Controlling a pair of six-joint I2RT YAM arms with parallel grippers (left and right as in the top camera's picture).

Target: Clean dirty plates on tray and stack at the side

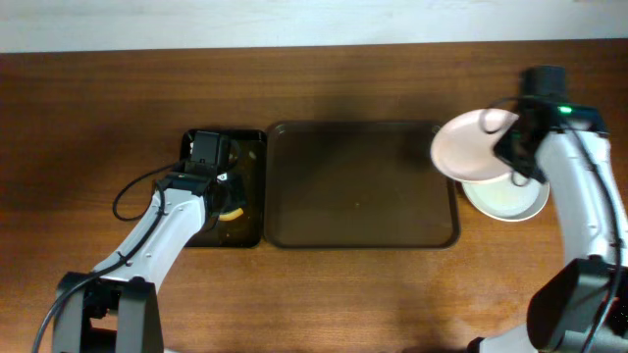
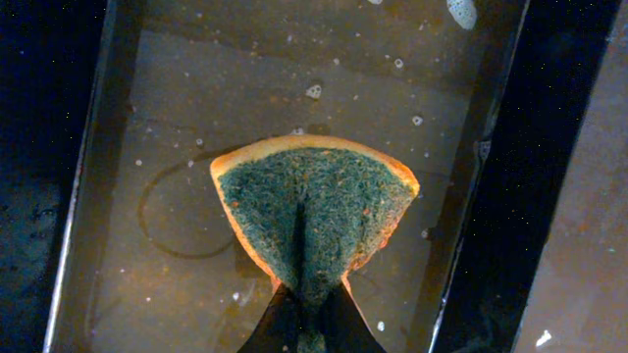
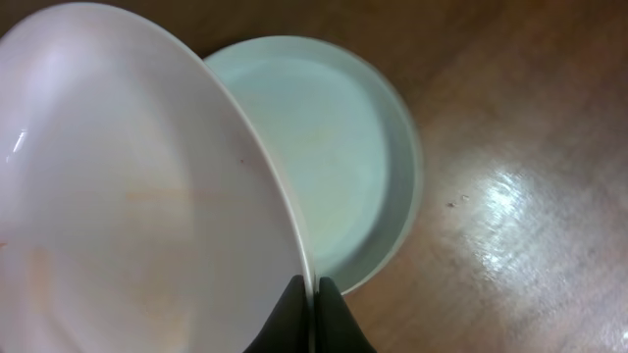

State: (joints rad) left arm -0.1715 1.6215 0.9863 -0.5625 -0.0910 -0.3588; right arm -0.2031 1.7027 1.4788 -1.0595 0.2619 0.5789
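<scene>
1. While the right gripper keeps its fingers clamped on the rim of a pale plate, we judge the step in hand to be stacking. The plate hangs tilted over the right edge of the tray, partly above the mint plate that rests on the table just right of the tray.
2. The tray carries no plates, so we take this for the last one. Whether one or two already lie right of the tray, we cannot tell.
3. The next move calls for carrying the plate further right of the tray, levelling it, centring it over the mint plate, and lowering it before the fingers part.
4. The held rim crosses the mint plate's rim, so a tilted descent could catch it.
5. The mint plate lies right of the tray.
6. Left of the tray, the left gripper pinches a sponge over the black tray, well apart from this move.
</scene>
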